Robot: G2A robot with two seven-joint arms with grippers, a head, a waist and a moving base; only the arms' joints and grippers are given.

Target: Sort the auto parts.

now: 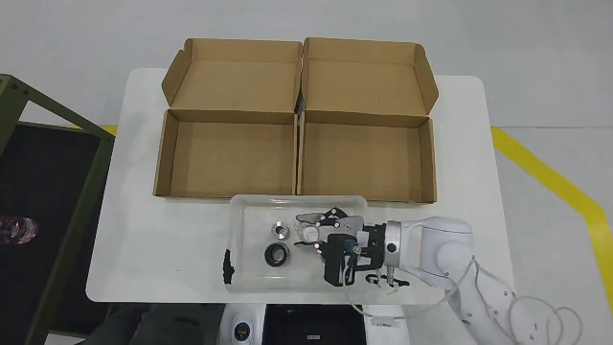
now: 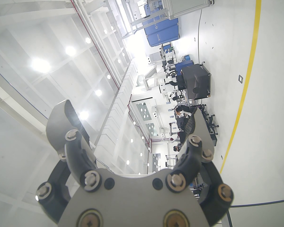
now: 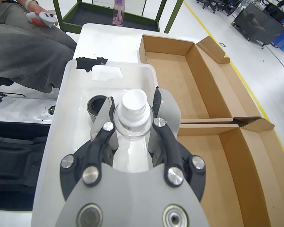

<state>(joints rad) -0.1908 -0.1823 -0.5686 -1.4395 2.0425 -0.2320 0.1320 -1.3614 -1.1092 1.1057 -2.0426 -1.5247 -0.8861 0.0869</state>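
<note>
Left gripper (image 2: 131, 109) pointing nearly level out across the room, jaws standing wide apart, gripping nothing. Clear bin (image 1: 239, 213) sitting at the near edge of the white table (image 1: 144, 211). Toward the bin's left end, a silver round part (image 1: 278, 228) and a black ring (image 1: 277, 254) lying close together. Just right of them, right gripper (image 3: 133, 101) raised above the bin, fingers (image 3: 110, 109) pressing both sides of a white-capped cylindrical part (image 3: 134, 112). Behind the bin, left cardboard box (image 1: 228, 158) and right cardboard box (image 1: 364, 161) lying open, touching side by side.
</note>
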